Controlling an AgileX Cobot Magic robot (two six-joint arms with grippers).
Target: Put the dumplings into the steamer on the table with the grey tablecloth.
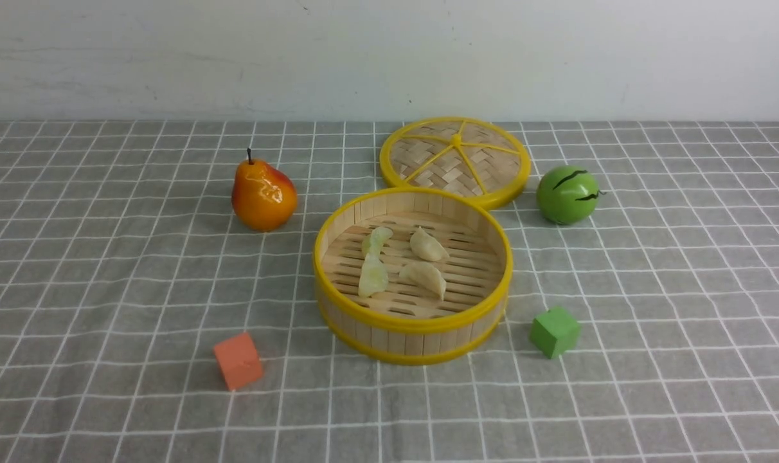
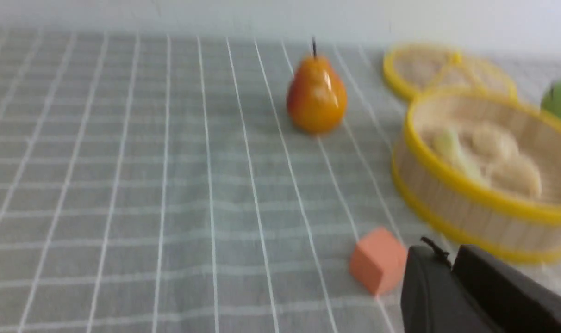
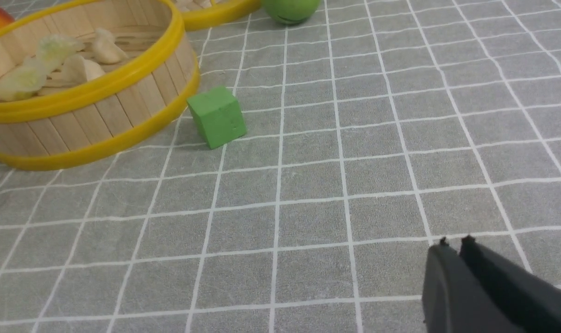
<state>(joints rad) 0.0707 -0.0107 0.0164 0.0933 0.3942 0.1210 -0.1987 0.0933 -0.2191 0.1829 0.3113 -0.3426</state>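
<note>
Both end effectors, left (image 2: 449, 252) and right (image 3: 454, 243), were closed and empty, near-side of steamer (image 1: 412, 325); four dumplings (image 1: 402, 260) lay inside.

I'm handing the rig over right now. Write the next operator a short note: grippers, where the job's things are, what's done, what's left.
Left gripper: shut, empty, above the cloth near the orange cube.
Right gripper: shut, empty, over bare grey checked tablecloth.
Round bamboo steamer with yellow rims: mid-table, open; its woven lid lies behind it.
Dumplings: two pale green, two cream-white, all four on the slatted floor.
Left: nothing I can see.
</note>
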